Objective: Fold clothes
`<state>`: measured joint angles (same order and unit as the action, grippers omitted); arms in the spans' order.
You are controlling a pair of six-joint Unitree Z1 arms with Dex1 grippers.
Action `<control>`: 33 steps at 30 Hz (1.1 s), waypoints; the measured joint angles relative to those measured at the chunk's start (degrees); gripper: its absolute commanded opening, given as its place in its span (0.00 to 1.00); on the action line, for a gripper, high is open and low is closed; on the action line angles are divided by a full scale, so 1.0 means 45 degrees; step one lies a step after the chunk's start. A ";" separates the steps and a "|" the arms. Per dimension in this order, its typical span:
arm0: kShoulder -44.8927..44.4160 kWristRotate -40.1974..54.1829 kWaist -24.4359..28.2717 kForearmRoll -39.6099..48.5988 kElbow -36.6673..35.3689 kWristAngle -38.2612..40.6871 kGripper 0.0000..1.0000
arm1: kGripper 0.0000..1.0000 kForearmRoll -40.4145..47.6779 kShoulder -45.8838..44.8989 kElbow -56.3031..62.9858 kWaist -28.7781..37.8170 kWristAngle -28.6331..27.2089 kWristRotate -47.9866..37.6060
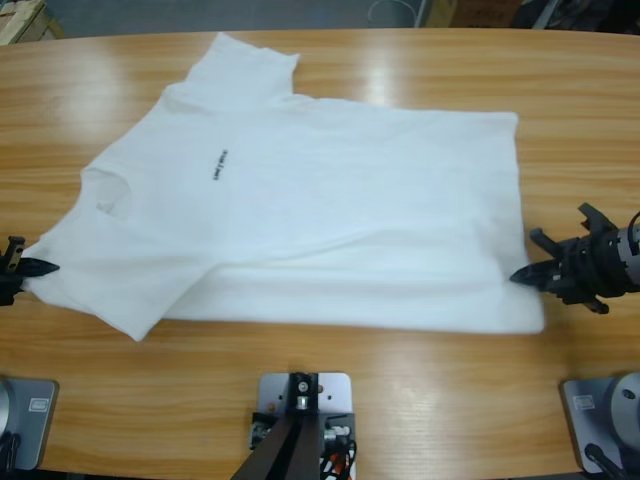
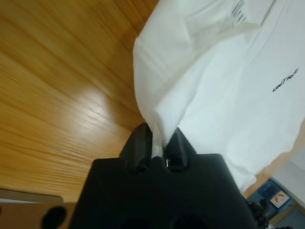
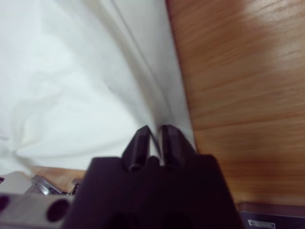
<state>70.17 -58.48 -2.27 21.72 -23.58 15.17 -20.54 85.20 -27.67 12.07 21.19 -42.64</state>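
left tool (image 2: 159,143): matte black, two blunt tapered jaws on a broad blocky body
right tool (image 3: 153,138): matte black, same shape
right wrist (image 1: 630,255): silver-grey cylinder behind black spiky linkage

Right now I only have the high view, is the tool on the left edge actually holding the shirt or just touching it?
Observer: The left wrist view shows the left tool shut on a fold of the white T-shirt, cloth pinched between its jaws.
Operator: And the tool on the right?
Observer: The right wrist view shows the right tool closed on the shirt's edge, with a thin line of fabric between the jaws.
Operator: Is the cloth lifted at the left tool?
Observer: In the left wrist view the fabric rises from the jaws in a raised ridge, with wooden table beside it.
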 measured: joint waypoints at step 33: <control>0.3303 0.7814 -0.1837 0.2782 -0.7830 0.0437 0.99 | 0.99 -0.2582 -0.2292 -0.4062 -0.0603 0.0257 0.2652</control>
<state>85.03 -23.32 -10.54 34.24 -58.82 17.13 -32.15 74.89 -45.94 9.36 22.34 -30.70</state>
